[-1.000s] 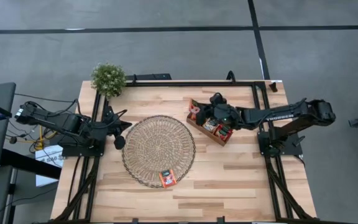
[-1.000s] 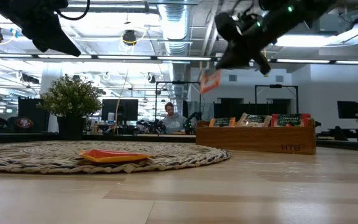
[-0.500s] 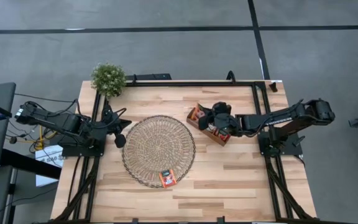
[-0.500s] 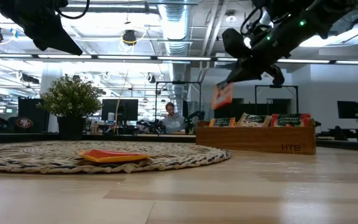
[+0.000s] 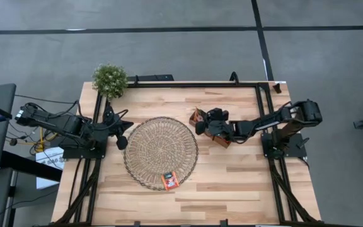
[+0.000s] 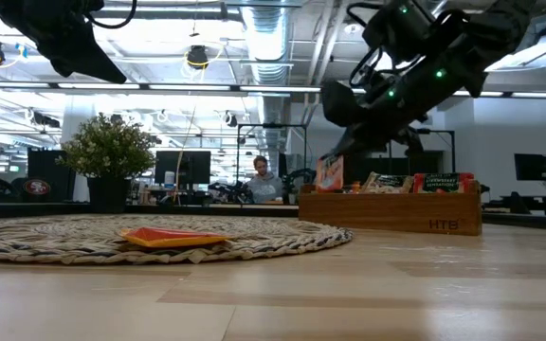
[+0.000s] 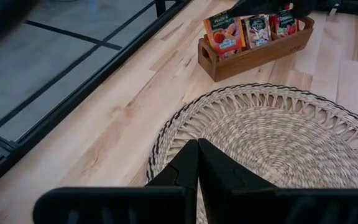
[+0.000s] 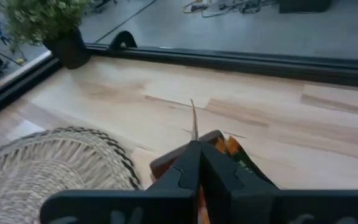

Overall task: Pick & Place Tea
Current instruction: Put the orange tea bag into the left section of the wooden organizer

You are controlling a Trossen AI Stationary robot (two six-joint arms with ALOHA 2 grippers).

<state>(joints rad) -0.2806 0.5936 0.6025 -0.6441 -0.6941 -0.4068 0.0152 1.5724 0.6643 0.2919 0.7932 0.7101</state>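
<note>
Since approx a sec ago the right gripper has dropped from well above the brown wooden compartment tray to its near-mat end, carrying a small red-orange square tea sachet. Fingers are pinched on that sachet's top edge; the sachet hangs upright, its lower edge about level w/ the tray rim, at the tray's end slot. Can't tell if it's already seated in the slot or just outside it. Judgement: looks like a placement into the tray, release not yet done.

Other tea: one more red-orange sachet lies flat on the round woven wicker mat, near its front edge, probably next to go. Several sachets stand in the tray already.

Left gripper unchanged, parked at table's left side above the mat's edge, fingers pressed together, holding nothing.

Around: small green potted plant at the far-left corner, well apart from the work. Person seated in the room behind, off the table. Nothing blocks the tray; only the neighbouring sachets crowd the slot.
</note>
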